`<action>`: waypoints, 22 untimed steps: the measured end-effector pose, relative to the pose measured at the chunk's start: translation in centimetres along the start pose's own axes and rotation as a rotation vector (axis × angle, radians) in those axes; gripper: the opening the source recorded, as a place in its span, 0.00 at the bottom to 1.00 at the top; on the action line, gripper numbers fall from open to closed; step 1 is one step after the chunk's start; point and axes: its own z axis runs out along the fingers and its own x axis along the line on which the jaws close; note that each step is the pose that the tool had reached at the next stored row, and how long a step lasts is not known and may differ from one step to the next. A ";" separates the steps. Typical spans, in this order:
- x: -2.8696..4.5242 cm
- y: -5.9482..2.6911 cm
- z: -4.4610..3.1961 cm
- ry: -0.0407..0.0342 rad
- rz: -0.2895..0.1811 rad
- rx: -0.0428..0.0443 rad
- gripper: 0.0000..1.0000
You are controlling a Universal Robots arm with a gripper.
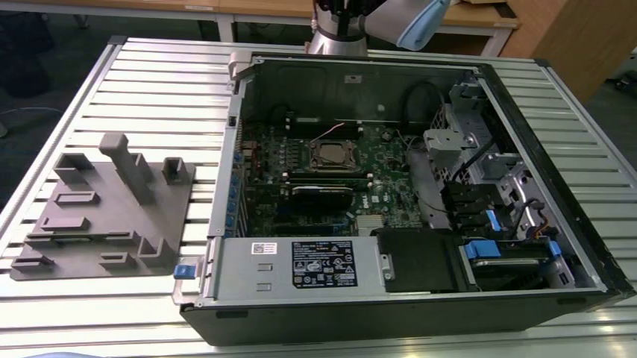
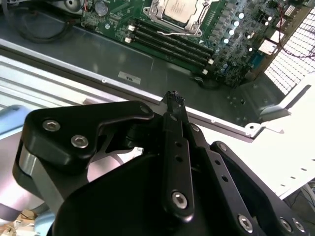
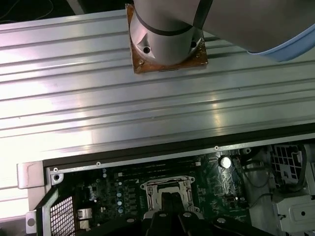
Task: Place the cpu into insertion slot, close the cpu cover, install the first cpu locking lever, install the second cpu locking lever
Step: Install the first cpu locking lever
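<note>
So the claw [image 2: 173, 97] is hanging up high, over the rim of the open case [image 1: 398, 317] rather than down in it. In the first wrist view the two fingertips [image 3: 165, 202] look pressed flat together with nothing between them, so it's clenched on thin air. In that view they sit right in front of the slot [image 3: 150, 189] and hide its near side. The cpu [image 2: 176, 11] is already seated in the slot, dull silver top facing up. It's on the green board just beside the long black memory slots [image 2: 172, 42]. The cover [image 2: 153, 12] looks to be lying flat around the cpu as a metal frame, with the chip showing through the cut-out. I honestly can't tell from these angles how the two levers stand. In the exterior view the case lies on its side on the ribbed metal surface [image 1: 149, 89], and the socket area sits roughly mid-board. The arm [image 1: 344, 30] comes up from behind the case's far wall. A grey fixture plate [image 1: 104, 216] with moulded pockets and posts sits on the surface well off toward the exterior view's left, apart from the case. The first wrist view also shows the arm's round base [image 3: 165, 34] bolted to the surface just past the case.
</note>
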 end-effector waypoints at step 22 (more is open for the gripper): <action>-0.07 -0.81 1.11 -0.0001 0.000 -0.0003 0.11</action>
